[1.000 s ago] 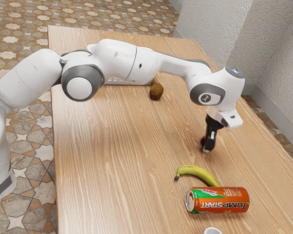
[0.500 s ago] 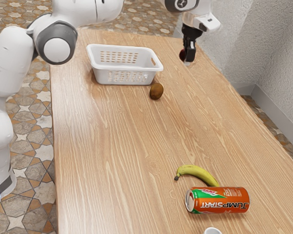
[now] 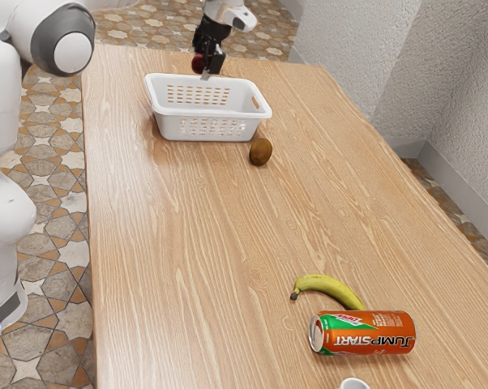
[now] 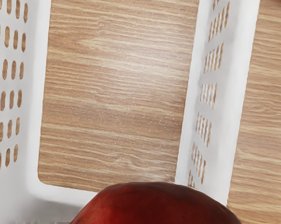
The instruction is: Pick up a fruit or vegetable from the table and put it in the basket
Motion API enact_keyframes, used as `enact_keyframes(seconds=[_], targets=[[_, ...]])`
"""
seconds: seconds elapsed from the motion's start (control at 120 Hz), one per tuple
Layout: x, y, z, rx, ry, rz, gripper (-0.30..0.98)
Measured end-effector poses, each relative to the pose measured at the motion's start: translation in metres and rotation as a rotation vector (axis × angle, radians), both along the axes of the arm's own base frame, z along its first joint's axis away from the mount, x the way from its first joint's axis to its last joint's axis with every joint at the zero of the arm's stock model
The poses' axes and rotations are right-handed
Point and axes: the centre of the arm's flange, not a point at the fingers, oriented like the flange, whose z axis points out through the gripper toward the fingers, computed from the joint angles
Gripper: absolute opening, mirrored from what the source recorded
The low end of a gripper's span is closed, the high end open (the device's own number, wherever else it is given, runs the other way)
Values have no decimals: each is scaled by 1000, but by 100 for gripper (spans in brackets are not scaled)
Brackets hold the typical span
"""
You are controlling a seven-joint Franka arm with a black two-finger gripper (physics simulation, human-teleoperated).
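In the exterior view my gripper (image 3: 205, 68) is above the white basket (image 3: 209, 128), over its far side, shut on a dark red round fruit (image 3: 198, 63). The wrist view looks down into the basket (image 4: 242, 93), with the red fruit (image 4: 159, 205) large at the lower edge. A brown kiwi-like fruit (image 3: 261, 151) lies on the table beside the basket's near corner. A yellow banana (image 3: 329, 287) lies much nearer the camera.
An orange can (image 3: 363, 332) lies on its side against the banana's end on the wooden table (image 3: 203, 243). A white cup-like rim (image 3: 354, 383) shows at the near edge of the exterior view.
My gripper has carried the red fruit up from beyond the banana, then across toward the exterior view's left, to above the basket. Banana, can, brown fruit and basket have stayed put.
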Motion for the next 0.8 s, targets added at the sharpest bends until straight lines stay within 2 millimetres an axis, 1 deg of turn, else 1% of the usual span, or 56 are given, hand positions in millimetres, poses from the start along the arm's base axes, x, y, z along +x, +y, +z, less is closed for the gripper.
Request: enact_keyframes(seconds=[0.05, 0.117, 0.167, 0.242, 0.367, 0.458, 0.567, 0.633, 0.725, 0.8], targets=[[-2, 21, -21, -18, 14, 14, 35], [7, 38, -42, -32, 19, 7, 34], [20, 47, -51, -32, 6, -10, 34], [35, 54, -53, -22, -17, -38, 35], [49, 50, -53, -19, -38, -85, 35], [53, 45, -54, -26, -41, -111, 51], [57, 39, -52, -35, -43, -140, 60], [57, 35, -52, -50, -37, -161, 64], [63, 24, -53, -77, -40, -201, 66], [64, 21, -53, -90, -39, -222, 67]])
